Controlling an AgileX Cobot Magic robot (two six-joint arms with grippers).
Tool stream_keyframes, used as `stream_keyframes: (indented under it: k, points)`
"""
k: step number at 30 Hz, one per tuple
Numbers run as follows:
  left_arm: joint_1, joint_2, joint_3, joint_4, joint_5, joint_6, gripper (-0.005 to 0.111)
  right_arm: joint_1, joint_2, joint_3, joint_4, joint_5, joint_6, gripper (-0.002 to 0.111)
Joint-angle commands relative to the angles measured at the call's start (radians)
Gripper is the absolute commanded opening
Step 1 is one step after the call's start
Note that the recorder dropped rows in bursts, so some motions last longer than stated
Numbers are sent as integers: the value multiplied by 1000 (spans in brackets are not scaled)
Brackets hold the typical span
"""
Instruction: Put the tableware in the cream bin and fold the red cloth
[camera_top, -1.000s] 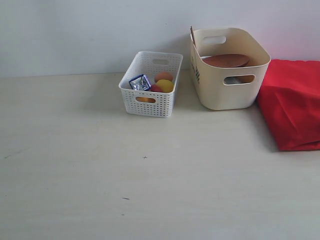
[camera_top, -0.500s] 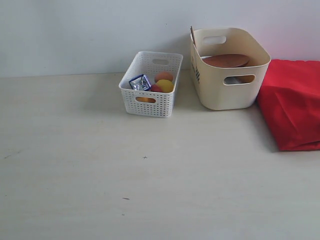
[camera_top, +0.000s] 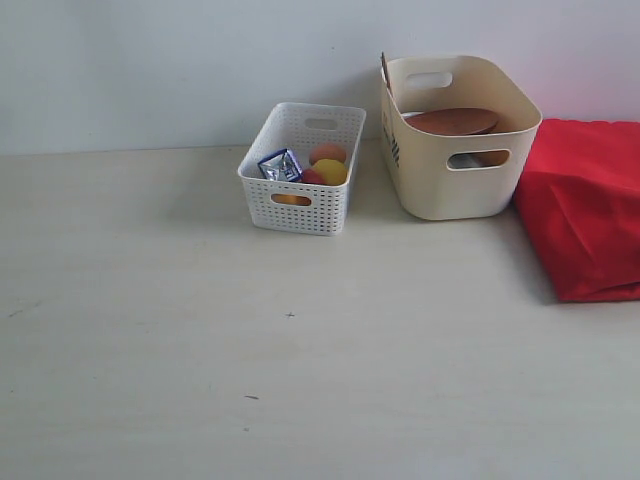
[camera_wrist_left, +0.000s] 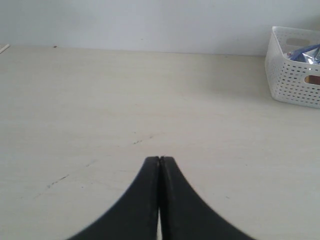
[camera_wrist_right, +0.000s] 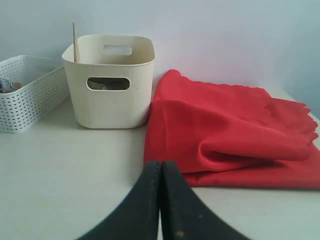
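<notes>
A tall cream bin (camera_top: 455, 190) stands at the back of a pale table (camera_top: 300, 380), against the wall, with a round brown wooden plate (camera_top: 452, 121) lying inside near its rim. A light wooden chopstick (camera_wrist_right: 75, 42) pokes upright above one corner of the bin. Something grey and metallic shows through the oval handle cutout, too little of it to identify. Just beside the bin, toward the right edge of the exterior view, the red cloth (camera_top: 585, 210) lies on the table in a loose folded bundle, its scalloped edge showing.

A white perforated basket (camera_top: 300, 210) to the bin's left holds a blue-and-white snack packet (camera_top: 281, 165), a yellow lemon (camera_top: 330, 172) and other round foods.

Neither arm appears in the exterior view. The left gripper (camera_wrist_left: 159, 160) is held well above bare table, jaws pressed together and empty. The right gripper (camera_wrist_right: 160, 164), likewise clenched on nothing, points toward the cloth and bin.
</notes>
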Motion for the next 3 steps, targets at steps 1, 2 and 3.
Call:
stream_keyframes:
  k: [1, 2, 3]
  points:
    - [-6, -4, 3, 3, -13, -4, 0, 1, -6, 4, -1, -5, -1, 0]
    - [-6, -4, 3, 3, -13, -4, 0, 1, -6, 4, -1, -5, -1, 0]
    - [-6, -4, 3, 3, -13, -4, 0, 1, -6, 4, -1, -5, -1, 0]
